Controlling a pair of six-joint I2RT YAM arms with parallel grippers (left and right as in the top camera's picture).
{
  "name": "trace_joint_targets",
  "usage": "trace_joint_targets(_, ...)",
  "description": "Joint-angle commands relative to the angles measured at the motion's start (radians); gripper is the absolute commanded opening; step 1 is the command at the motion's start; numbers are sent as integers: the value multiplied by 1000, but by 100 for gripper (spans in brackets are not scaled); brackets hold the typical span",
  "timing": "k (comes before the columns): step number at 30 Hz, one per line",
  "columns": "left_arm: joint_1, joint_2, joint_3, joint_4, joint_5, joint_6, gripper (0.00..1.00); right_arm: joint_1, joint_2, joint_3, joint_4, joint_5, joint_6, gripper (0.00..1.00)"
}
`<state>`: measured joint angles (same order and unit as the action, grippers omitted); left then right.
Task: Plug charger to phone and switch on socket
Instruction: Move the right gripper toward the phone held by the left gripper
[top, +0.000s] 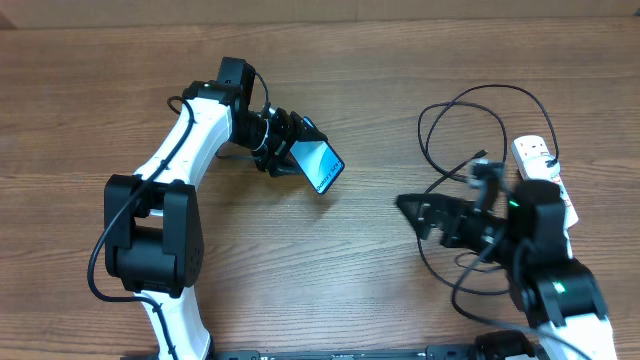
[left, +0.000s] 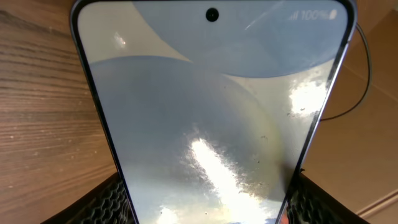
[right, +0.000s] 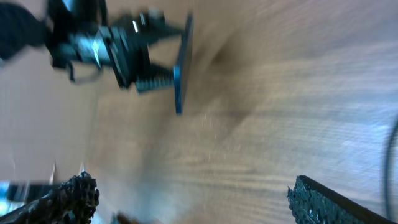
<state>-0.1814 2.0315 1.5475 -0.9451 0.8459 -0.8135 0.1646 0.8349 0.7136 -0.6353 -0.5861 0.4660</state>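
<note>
wood tabletop (top: 340, 290); left gripper (top: 291, 152) clamps the phone (top: 320, 166), right gripper (top: 418, 219) spread wide near the charger (top: 420, 130).

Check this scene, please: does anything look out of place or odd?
The phone is not lying flat: the left fingers hold it tilted above the table. The charger sprawls in loose loops beside the socket, not reaching the phone.

The table (top: 400, 60) was brown wood, grained and dull-finished. The phone (left: 211, 124) had a glossy glass screen, smudged and catching glare. The left tool (top: 285, 140) carried black, knobbly-textured pads (left: 109, 205). The socket (top: 537, 155) looked like smooth white plastic.
</note>
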Motion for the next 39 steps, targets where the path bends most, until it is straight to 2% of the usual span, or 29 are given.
trace_joint_targets(1, 3, 8, 28, 3, 81, -42, 49, 103, 119, 23, 65, -3, -18, 100)
trace_joint_targets(6, -3, 8, 28, 3, 92, -82, 50, 186, 303, 23, 242, -3, 6, 100)
trace_joint_targets(11, -12, 8, 28, 3, 91, -114, 50, 190, 440, 23, 376, -3, 116, 100)
trace_joint_targets(15, -23, 8, 28, 5, 87, -159, 50, 190, 517, 23, 467, -3, 114, 100)
trace_joint_targets(21, -42, 8, 28, 8, 54, -224, 50, 190, 559, 23, 613, 1, 114, 100)
trace_joint_targets(25, -55, 8, 28, 10, 40, -258, 50, 190, 559, 23, 689, 45, 114, 90)
trace_joint_targets(29, -63, 8, 28, 17, 41, -277, 50, 190, 564, 23, 699, 126, 114, 88)
trace_joint_targets(34, -70, 8, 28, 37, 41, -303, 50, 192, 583, 23, 705, 131, 126, 82)
trace_joint_targets(39, -87, 8, 28, 74, 38, -345, 50, 238, 589, 23, 736, 157, 163, 81)
